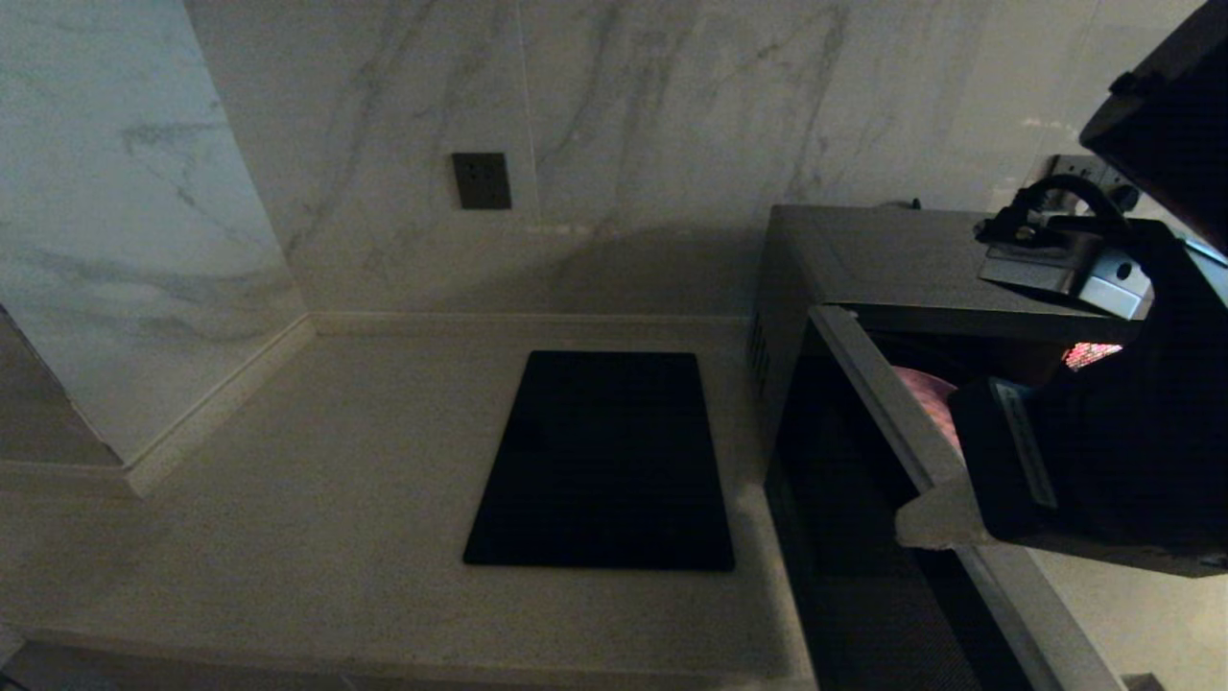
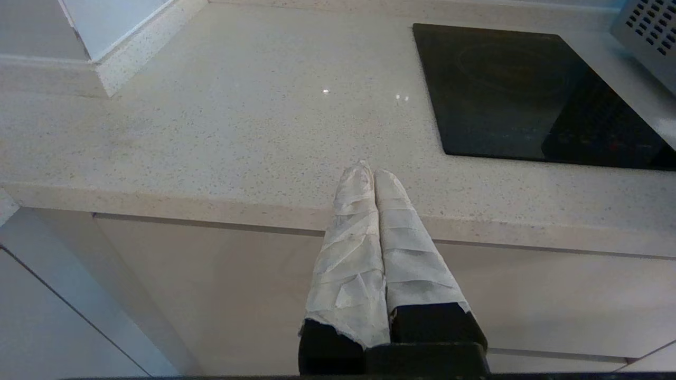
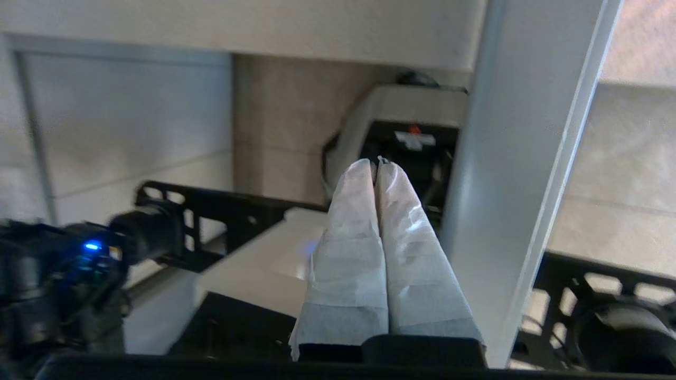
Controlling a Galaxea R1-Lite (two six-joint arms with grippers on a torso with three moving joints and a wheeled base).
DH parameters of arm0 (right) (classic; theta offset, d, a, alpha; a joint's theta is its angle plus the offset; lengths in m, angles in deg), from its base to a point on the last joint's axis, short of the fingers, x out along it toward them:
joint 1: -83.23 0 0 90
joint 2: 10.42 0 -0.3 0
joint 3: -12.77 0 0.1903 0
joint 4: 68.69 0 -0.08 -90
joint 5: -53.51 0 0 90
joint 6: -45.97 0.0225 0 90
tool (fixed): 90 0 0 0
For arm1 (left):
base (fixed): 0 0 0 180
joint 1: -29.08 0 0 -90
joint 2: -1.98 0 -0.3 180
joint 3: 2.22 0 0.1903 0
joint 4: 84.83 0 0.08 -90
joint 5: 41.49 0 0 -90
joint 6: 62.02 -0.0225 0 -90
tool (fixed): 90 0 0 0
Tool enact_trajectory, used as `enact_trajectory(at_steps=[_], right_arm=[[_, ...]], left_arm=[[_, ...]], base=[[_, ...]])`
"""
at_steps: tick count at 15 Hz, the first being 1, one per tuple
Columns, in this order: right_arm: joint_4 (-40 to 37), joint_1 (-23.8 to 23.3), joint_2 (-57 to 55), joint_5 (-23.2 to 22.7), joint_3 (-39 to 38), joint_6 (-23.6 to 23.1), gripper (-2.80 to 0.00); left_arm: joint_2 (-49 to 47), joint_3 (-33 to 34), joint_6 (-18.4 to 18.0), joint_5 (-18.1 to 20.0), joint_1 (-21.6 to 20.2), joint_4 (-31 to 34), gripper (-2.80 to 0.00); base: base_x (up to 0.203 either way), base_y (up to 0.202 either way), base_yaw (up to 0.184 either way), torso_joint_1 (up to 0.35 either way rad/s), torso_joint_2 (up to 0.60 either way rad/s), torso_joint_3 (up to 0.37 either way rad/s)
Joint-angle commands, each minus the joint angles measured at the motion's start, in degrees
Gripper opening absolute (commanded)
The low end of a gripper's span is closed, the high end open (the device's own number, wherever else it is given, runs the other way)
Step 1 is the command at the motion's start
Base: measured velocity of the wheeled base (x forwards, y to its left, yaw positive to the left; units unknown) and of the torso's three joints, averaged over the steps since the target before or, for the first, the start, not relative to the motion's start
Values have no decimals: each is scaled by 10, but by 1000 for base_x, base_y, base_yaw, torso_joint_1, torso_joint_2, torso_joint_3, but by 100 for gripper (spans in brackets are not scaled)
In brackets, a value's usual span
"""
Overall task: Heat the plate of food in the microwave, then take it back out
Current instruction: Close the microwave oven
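Standing at the right of the pale speckled stone counter (image 1: 288,499), the large silver-grey box microwave (image 1: 863,269) has its door (image 1: 892,432) swung partly open toward the robot, and the lit cavity shows a pinkish glow behind the door's inner edge. Beside it on the counter lies a flat black rectangular glass slab (image 1: 604,461), touching nothing. The right arm's black wrist housing (image 1: 1094,470) sits against the free edge of the door in the head view; the right gripper (image 3: 377,163) is clenched, its white-wrapped fingers (image 3: 354,221) pressed together on nothing, just beside the door's silver edge. The main risk lies here: a push or pull applied by the wrist body instead of the fingers can slip off the door edge, or drive the door hard against its hinge. The small round pale plate of food is only hinted at as a pinkish curve (image 1: 926,389) inside the cavity, and its exact position cannot be confirmed; reaching in blind could knock it. The left gripper (image 2: 374,171), also clenched and empty, hangs parked at the counter's front edge, well apart.
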Motion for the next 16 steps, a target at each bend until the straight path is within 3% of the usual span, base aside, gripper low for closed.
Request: enact_trajectory(at_steps=[1, 7, 11, 16], right_arm=[[-16, 1, -3, -1, -12, 5, -280], [-31, -6, 5, 4, -32, 22, -280], [-44, -53, 1, 50, -56, 48, -280], [-32, -137, 0, 56, -73, 50, -280]], left_arm=[[-1, 0, 0, 0, 0, 0, -280], [-1, 0, 0, 0, 0, 0, -280], [-1, 0, 0, 0, 0, 0, -280], [0, 0, 0, 0, 0, 0, -280]], base=[[0, 0, 0, 0, 0, 0], [0, 0, 0, 0, 0, 0], [0, 0, 0, 0, 0, 0], [0, 0, 0, 0, 0, 0]])
